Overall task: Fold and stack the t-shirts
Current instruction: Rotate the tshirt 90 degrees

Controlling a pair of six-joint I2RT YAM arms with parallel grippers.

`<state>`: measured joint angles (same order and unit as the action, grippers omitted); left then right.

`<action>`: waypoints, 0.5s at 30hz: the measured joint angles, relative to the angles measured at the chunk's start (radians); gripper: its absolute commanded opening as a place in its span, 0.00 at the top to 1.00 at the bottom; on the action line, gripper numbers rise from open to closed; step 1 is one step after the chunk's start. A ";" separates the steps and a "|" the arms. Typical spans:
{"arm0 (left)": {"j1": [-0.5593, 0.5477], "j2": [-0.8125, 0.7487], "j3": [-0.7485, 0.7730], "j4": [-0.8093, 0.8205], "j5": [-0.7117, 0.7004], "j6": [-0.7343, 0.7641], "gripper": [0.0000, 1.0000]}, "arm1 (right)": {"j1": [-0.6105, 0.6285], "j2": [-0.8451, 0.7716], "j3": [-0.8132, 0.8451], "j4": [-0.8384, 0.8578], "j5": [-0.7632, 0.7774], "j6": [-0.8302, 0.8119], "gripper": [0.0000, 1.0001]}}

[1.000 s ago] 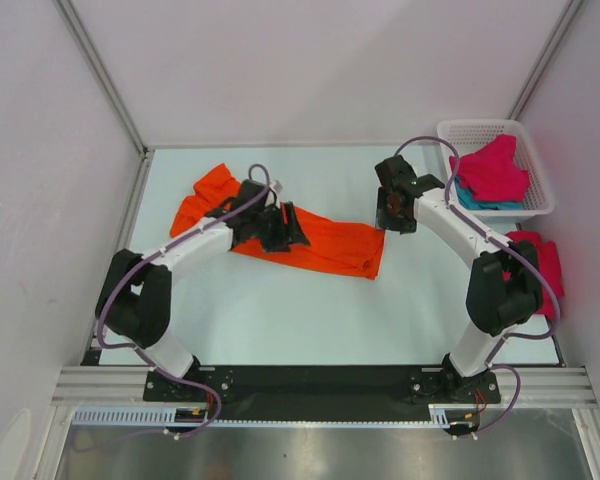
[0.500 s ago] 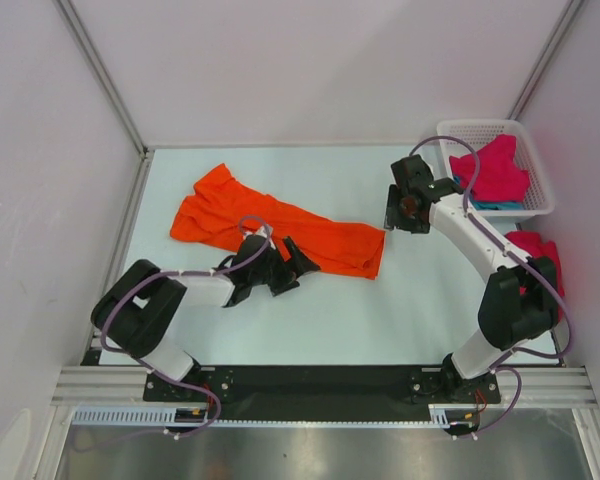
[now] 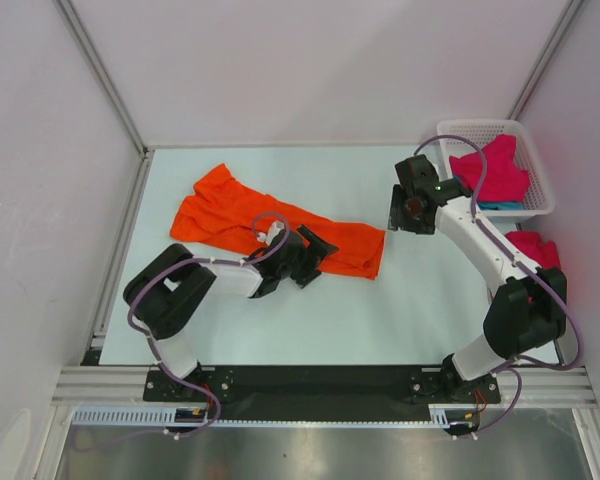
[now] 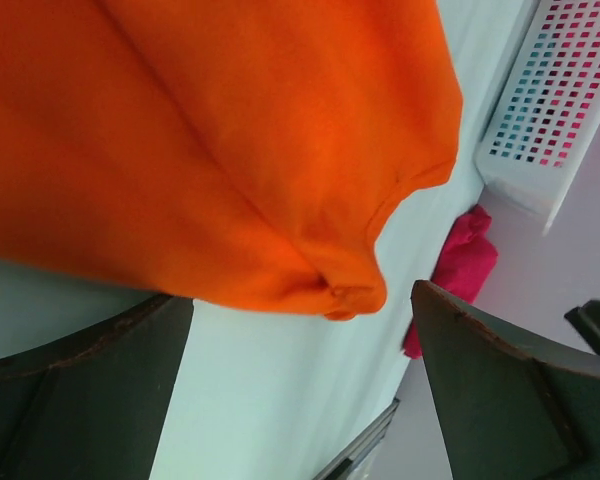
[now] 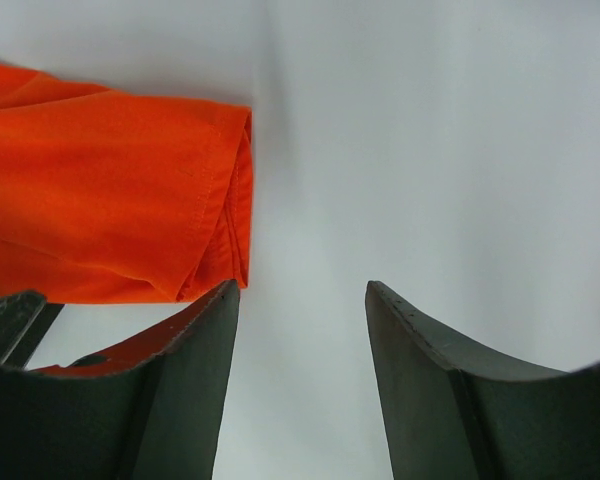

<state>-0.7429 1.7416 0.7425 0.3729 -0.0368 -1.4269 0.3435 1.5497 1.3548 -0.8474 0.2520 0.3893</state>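
Left pincer [image 3: 302, 258] is standing wide apart and empty, hovering low at the near edge of the orange shirt [image 3: 280, 225]. A hem corner is lying just ahead of its fingers, so it is probably lining up a grip there. Right pincer [image 5: 300, 290] is likewise gaping with nothing between the jaws, the shirt's end hem lying ahead and to its left on the table [image 3: 280, 320], apparently so both ends are being covered for a two-armed fold. Beyond the right pincer, away from the orange shirt, a magenta shirt [image 3: 495, 170] and the teal shirt [image 3: 477, 200] are waiting in the basket [image 3: 480, 125], with a second magenta shirt [image 3: 537, 250] lying beside it.
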 measured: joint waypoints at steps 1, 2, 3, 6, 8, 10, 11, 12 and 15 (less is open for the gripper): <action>-0.005 0.023 0.021 0.005 -0.006 -0.022 0.07 | -0.001 -0.008 0.000 -0.007 0.003 -0.001 0.41; -0.009 0.042 0.038 0.011 -0.008 -0.041 0.09 | -0.002 -0.014 0.000 -0.014 0.005 -0.001 0.41; -0.012 0.061 0.054 0.017 -0.010 -0.060 0.19 | -0.003 -0.020 0.000 -0.020 0.007 -0.002 0.41; -0.016 0.120 0.082 0.060 -0.009 -0.119 0.66 | -0.010 -0.036 0.000 -0.035 0.014 -0.002 0.41; -0.019 0.157 0.082 0.089 -0.003 -0.156 0.77 | -0.013 -0.049 0.000 -0.045 0.018 -0.002 0.40; -0.023 0.188 0.077 0.101 0.010 -0.180 0.82 | -0.017 -0.063 0.000 -0.053 0.021 -0.002 0.41; -0.023 0.196 0.072 0.115 0.014 -0.190 0.83 | -0.019 -0.068 0.000 -0.056 0.023 -0.002 0.41; -0.024 0.198 0.068 0.122 0.015 -0.196 0.86 | -0.020 -0.070 0.000 -0.058 0.023 -0.002 0.41; -0.024 0.198 0.060 0.132 0.016 -0.208 0.94 | -0.021 -0.071 0.000 -0.064 0.022 -0.002 0.41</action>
<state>-0.7666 1.9392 0.8021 0.5049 -0.0208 -1.6352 0.3229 1.4792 1.3548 -0.9112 0.2741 0.3874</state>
